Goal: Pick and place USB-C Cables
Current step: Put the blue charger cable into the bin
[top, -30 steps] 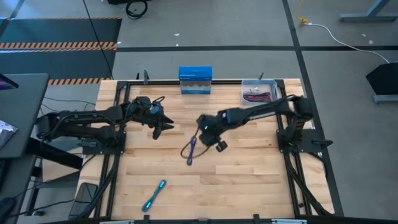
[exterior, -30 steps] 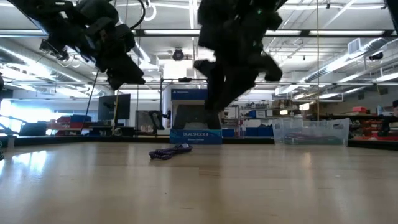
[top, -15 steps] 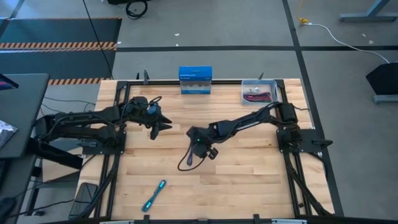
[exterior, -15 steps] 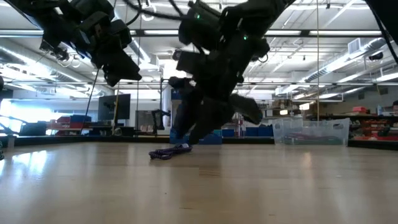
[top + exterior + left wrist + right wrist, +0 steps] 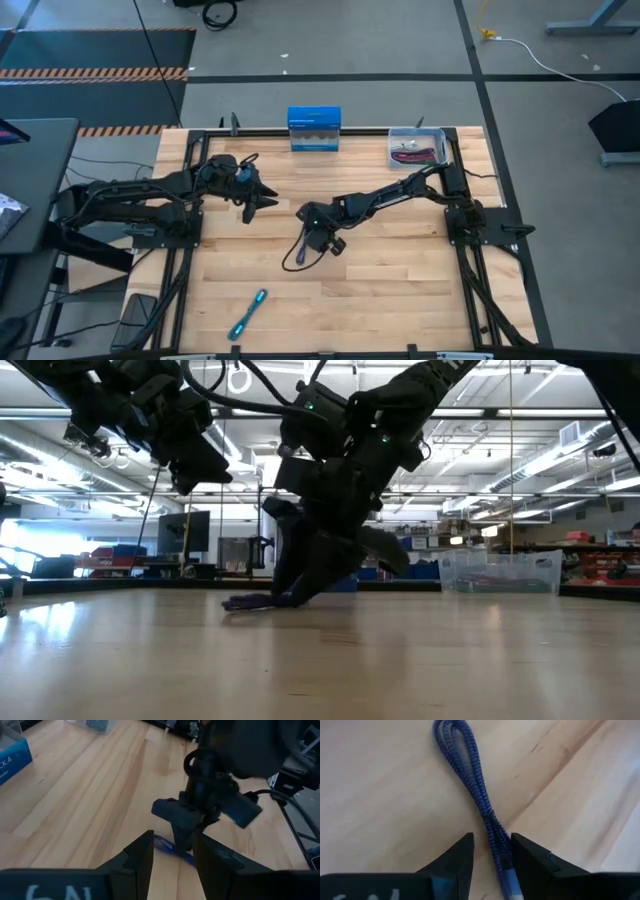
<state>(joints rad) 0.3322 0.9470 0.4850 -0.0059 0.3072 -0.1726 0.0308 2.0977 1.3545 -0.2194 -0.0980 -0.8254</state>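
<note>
A purple braided USB-C cable (image 5: 296, 255) lies flat on the wooden table near its middle, and also shows in the low view (image 5: 250, 602). My right gripper (image 5: 312, 243) is down at the table over the cable's far end, open, with one finger on each side of the strands (image 5: 491, 840). My left gripper (image 5: 258, 203) hangs open above the table to the left, clear of everything. A teal cable (image 5: 247, 313) lies near the table's near edge. Other cables, one of them magenta, lie in the clear tray (image 5: 395, 140). My right gripper comes at the purple cable from above, pointing down, its open fingers astride the doubled strands near the bound end (image 5: 496, 851). The strands lie along the gap, close against the inner side of one finger (image 5: 522, 857). The whole cable rests on the table.
A blue box (image 5: 314, 130) stands at the far edge, with the clear tray to its right (image 5: 500, 570). Black frame rails run along the table's left and right sides. Bare wood lies between the purple cable and the teal one.
My right gripper has moved toward the table's left and near edges and come down to the tabletop over the purple cable. The cable has slid a little toward the left and near side and now lies flatter.
</note>
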